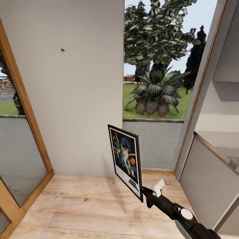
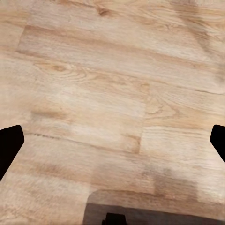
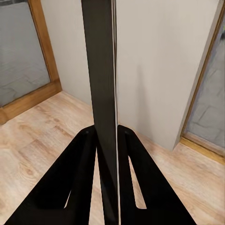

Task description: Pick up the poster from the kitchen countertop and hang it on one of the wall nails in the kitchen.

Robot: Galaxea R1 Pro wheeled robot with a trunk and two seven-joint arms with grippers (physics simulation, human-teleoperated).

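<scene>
At the far left of the head view a wooden door frame with glass panes runs diagonally down to the lower left corner, and beside it the plain light-grey wall takes up the left half of the frame. The wall nail is a small dark dot in the upper left of that wall, well above and to the left of the poster. Below lies the pale wooden floor. Just right of centre, in the lower half, the poster is held upright and slightly tilted, its printed face turned toward the left and the camera, apart from the wall. The right gripper is clamped on the poster's lower right corner, with its black arm running off to the lower right of the frame. In the right wrist view the poster shows edge-on as a dark vertical strip, pinched between the two black fingers. Behind it a window shows grey paving on the right. In the left wrist view, the left gripper has its dark tips far apart at the frame's two side edges, over bare floor.
</scene>
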